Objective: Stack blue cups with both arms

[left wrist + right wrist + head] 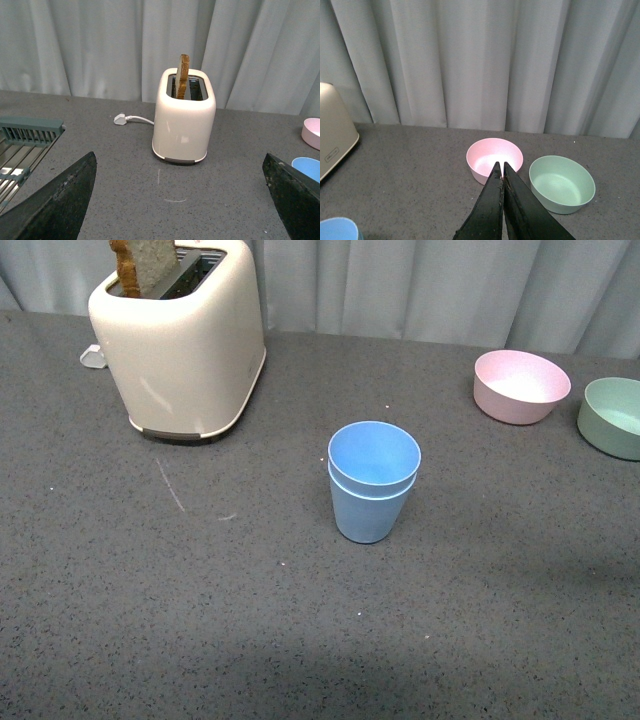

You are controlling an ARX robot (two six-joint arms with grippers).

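The two blue cups (372,480) stand nested one inside the other, upright, in the middle of the grey table. Neither arm shows in the front view. In the left wrist view a sliver of a blue cup rim (307,168) shows at the edge, beside one fingertip; my left gripper (182,192) is open wide and empty over bare table in front of the toaster. In the right wrist view a blue cup rim (337,229) shows at the corner. My right gripper (501,166) is shut on nothing, its tips in front of the pink bowl.
A cream toaster (185,335) with a bread slice stands at the back left, its plug (120,119) behind it. A pink bowl (520,385) and a pale green bowl (614,416) sit at the back right. A grey-green rack (27,132) lies left of the toaster. Curtains hang behind.
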